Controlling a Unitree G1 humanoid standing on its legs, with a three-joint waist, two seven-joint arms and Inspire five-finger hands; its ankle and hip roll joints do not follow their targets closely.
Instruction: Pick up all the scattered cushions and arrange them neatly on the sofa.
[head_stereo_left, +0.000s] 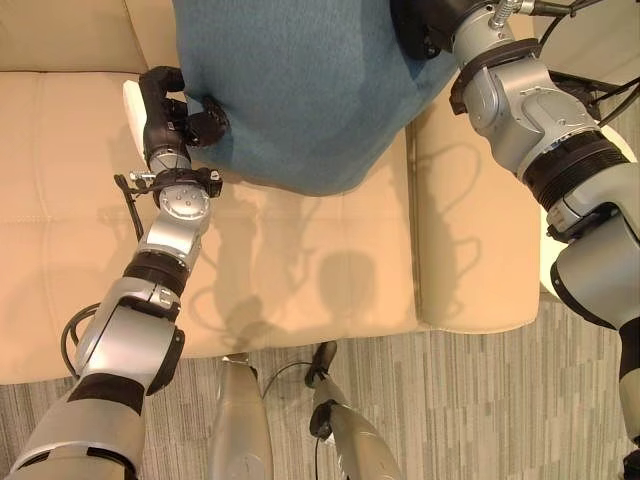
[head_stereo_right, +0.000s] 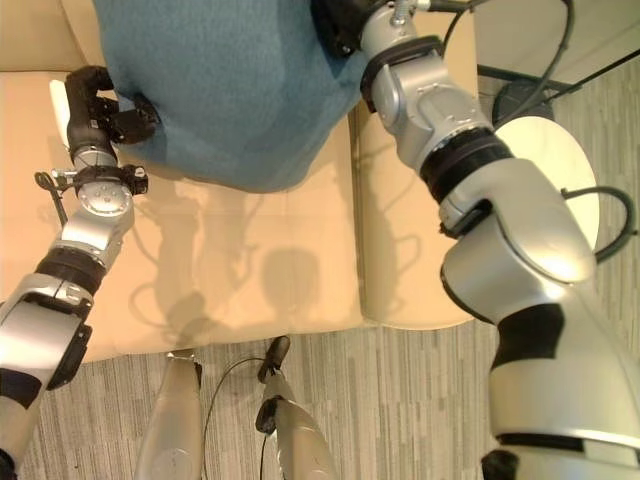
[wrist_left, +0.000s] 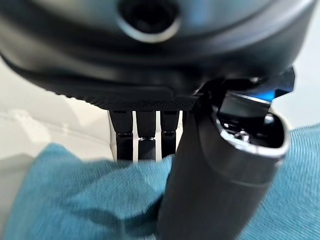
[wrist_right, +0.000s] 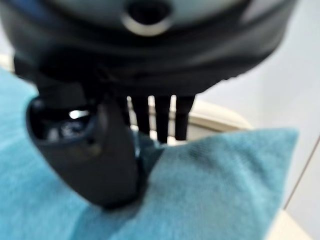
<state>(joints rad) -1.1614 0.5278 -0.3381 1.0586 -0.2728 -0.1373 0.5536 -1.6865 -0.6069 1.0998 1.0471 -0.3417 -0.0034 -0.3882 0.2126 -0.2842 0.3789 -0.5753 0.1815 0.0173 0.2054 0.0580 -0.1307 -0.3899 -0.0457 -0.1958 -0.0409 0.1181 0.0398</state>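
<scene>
A large teal cushion (head_stereo_left: 300, 90) hangs between my two hands above the beige sofa seat (head_stereo_left: 330, 270). My left hand (head_stereo_left: 165, 110) grips the cushion's left edge. In the left wrist view its thumb (wrist_left: 215, 190) presses on the teal fabric (wrist_left: 75, 200) while the fingers reach behind it. At the cushion's upper right corner my right hand (head_stereo_left: 422, 25) pinches the edge. There the thumb (wrist_right: 95, 160) lies on the cloth (wrist_right: 225, 185) with the fingers behind. The cushion's upper part runs out of the eye views.
The sofa's backrest (head_stereo_left: 60, 35) runs along the far side, and a seam (head_stereo_left: 412, 230) splits the seat into sections. Grey striped floor (head_stereo_left: 480, 400) lies in front. A round white table (head_stereo_right: 550, 160) stands to the right of the sofa.
</scene>
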